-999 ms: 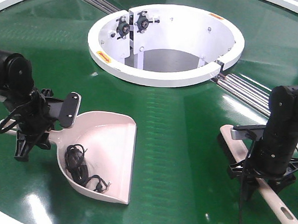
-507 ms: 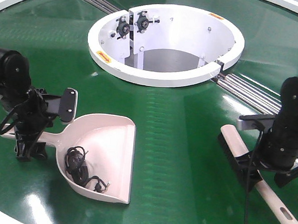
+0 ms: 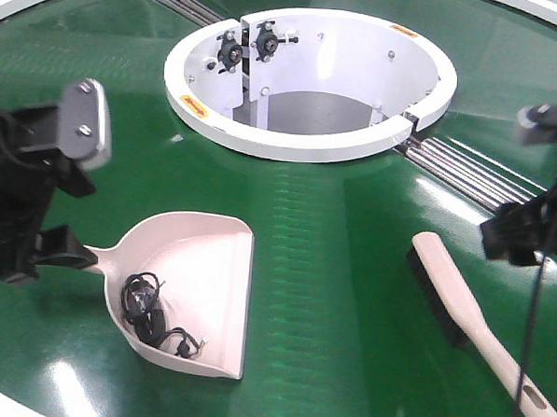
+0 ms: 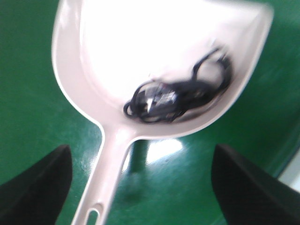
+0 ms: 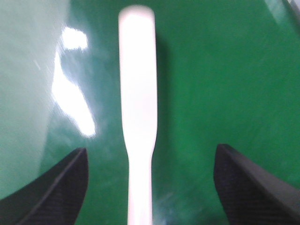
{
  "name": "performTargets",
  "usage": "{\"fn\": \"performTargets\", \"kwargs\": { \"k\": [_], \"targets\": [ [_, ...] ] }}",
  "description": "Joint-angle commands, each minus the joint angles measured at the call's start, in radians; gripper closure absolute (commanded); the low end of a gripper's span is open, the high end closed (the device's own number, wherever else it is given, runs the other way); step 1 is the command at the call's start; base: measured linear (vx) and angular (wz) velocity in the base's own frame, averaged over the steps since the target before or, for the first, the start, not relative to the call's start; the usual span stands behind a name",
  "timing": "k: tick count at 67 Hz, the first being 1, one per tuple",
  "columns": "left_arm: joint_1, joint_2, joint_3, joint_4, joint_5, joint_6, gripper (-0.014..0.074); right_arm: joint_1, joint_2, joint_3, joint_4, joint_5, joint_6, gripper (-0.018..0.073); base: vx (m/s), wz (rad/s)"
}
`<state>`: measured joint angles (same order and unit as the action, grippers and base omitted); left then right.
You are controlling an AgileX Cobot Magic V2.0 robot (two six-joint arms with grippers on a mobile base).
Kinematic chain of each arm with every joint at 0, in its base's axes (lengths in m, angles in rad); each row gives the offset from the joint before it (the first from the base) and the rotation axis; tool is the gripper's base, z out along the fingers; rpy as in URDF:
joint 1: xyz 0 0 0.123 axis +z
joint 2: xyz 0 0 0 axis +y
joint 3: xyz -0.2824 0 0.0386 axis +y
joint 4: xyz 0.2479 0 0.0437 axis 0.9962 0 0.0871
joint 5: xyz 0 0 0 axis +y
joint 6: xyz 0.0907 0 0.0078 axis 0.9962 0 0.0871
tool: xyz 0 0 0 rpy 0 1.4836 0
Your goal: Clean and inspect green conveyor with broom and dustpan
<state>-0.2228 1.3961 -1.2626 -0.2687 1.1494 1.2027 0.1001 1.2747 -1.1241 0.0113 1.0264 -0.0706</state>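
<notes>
Both arms have lifted away since the earlier frames: the left end effector (image 3: pixel 46 196) and the right end effector (image 3: pixel 530 231) now hang above their tools, jaws spread and grasping nothing.

On the green conveyor (image 3: pixel 331 267) the dustpan (image 3: pixel 195 288) lies flat just below and right of the left end effector, handle pointing toward it, with a black cable tangle (image 4: pixel 173 96) inside. Nearer the right arm lies the broom (image 3: pixel 478 331), its long axis diagonal (black bristles along one edge), pale pink-beige like the dustpan.
</notes>
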Motion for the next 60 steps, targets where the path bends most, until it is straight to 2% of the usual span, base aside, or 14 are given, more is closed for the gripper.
{"fn": "performTargets", "kwargs": {
  "k": [1, 8, 19, 25, 34, 42, 50, 60],
  "targets": [
    [-0.004, -0.133, -0.024, -0.055, -0.02, -0.121, 0.0077, -0.004, -0.129, -0.025, 0.002, -0.07, -0.006, 0.0034, 0.0, 0.0],
    [-0.004, -0.229, -0.024, -0.062, -0.06, -0.229, 0.0104, -0.004, -0.248, -0.025, 0.002, -0.093, -0.007, 0.0034, 0.0, 0.0],
    [-0.004, -0.362, -0.024, -0.09, -0.136, -0.278, 0.014, 0.01, -0.404, -0.025, 0.0, -0.125, -0.04, 0.0034, 0.0, 0.0],
    [-0.004, -0.422, -0.024, -0.093, -0.15, -0.346, 0.0159, 0.038, -0.493, -0.003, -0.001, -0.146, -0.051, 0.0034, 0.0, 0.0],
    [-0.004, -0.484, -0.023, -0.082, -0.189, -0.476, 0.0183, 0.065, -0.642, 0.103, -0.011, -0.214, -0.033, 0.0034, 0.0, 0.0],
    [-0.004, -0.55, -0.003, -0.082, -0.201, -0.52, 0.0185, 0.065, -0.793, 0.228, -0.004, -0.316, -0.005, 0.0034, 0.0, 0.0],
    [-0.004, -0.652, 0.127, -0.068, -0.301, -0.519, 0.0185, 0.065, -0.942, 0.361, -0.011, -0.4, -0.005, 0.0034, 0.0, 0.0],
    [-0.004, -0.814, 0.427, -0.054, -0.462, -0.526, 0.0185, 0.065, -1.085, 0.513, -0.006, -0.514, -0.005, 0.0034, 0.0, 0.0]
  ]
}}
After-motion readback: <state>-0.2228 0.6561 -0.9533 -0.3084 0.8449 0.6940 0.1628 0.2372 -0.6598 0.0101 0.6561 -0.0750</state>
